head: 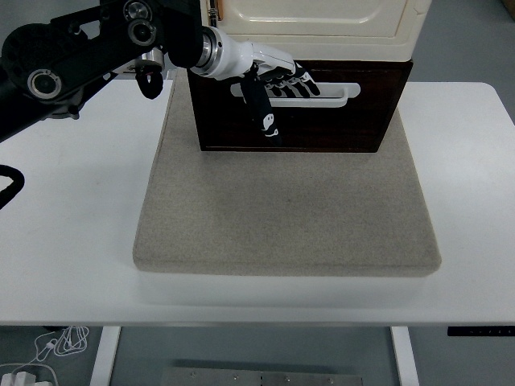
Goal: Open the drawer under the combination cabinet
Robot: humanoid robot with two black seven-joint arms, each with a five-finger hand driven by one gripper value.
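The combination cabinet has a cream upper part (322, 24) and, under it, a dark brown drawer (346, 125) with a white bar handle (336, 96). It stands at the back of a beige mat (282, 209). My left hand (283, 95) comes in from the upper left and is at the handle's left half. Its fingers (299, 84) lie spread across the bar, and the thumb (264, 117) hangs down over the drawer front. The drawer front sits flush under the cabinet. Whether the fingertips hook behind the bar is hidden.
The mat covers the middle of the white table (72, 225). My black left arm (80, 56) crosses the table's back left corner. A black loop (6, 183) shows at the left edge.
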